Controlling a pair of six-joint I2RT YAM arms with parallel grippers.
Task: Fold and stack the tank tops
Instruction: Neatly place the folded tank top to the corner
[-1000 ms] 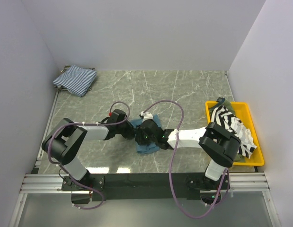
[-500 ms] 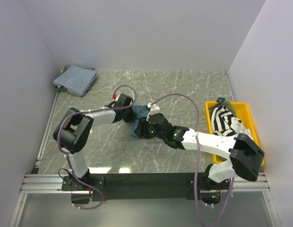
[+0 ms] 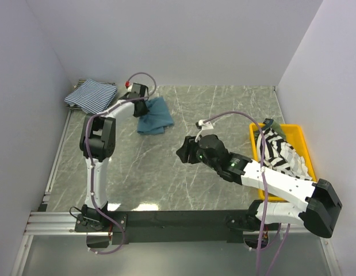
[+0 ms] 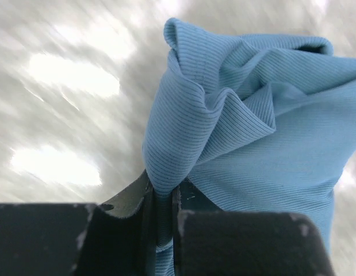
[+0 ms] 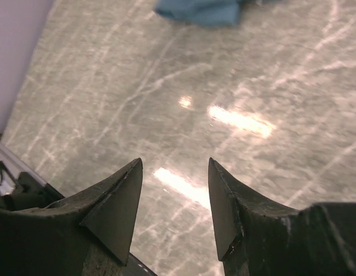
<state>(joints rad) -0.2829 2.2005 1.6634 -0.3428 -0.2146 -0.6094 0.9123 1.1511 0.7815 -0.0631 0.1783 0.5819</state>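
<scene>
The teal-blue tank top point(image 3: 155, 115) lies nearly flat, its edge held in my left gripper point(image 3: 140, 105), near the back left of the table; the left wrist view shows its fold point(image 4: 224, 132) pinched between the shut jaws. The fine blue-and-white striped tank top point(image 3: 91, 96) lies folded in the back left corner, just left of the gripper. My right gripper point(image 3: 182, 150) is open and empty over the middle of the table, its fingertips point(image 5: 131, 172) apart above bare marble. The black-and-white striped tank top point(image 3: 283, 155) lies crumpled in the yellow tray, with an olive-green edge point(image 3: 267, 123) showing at its far end.
The yellow tray point(image 3: 307, 150) stands at the right edge of the table. White walls close in the left, back and right sides. A metal rail runs along the table's left side point(image 3: 58, 150).
My left gripper has carried the teal-blue tank top from the table's middle to the back left. My right gripper let go of it and drew back to the right.
</scene>
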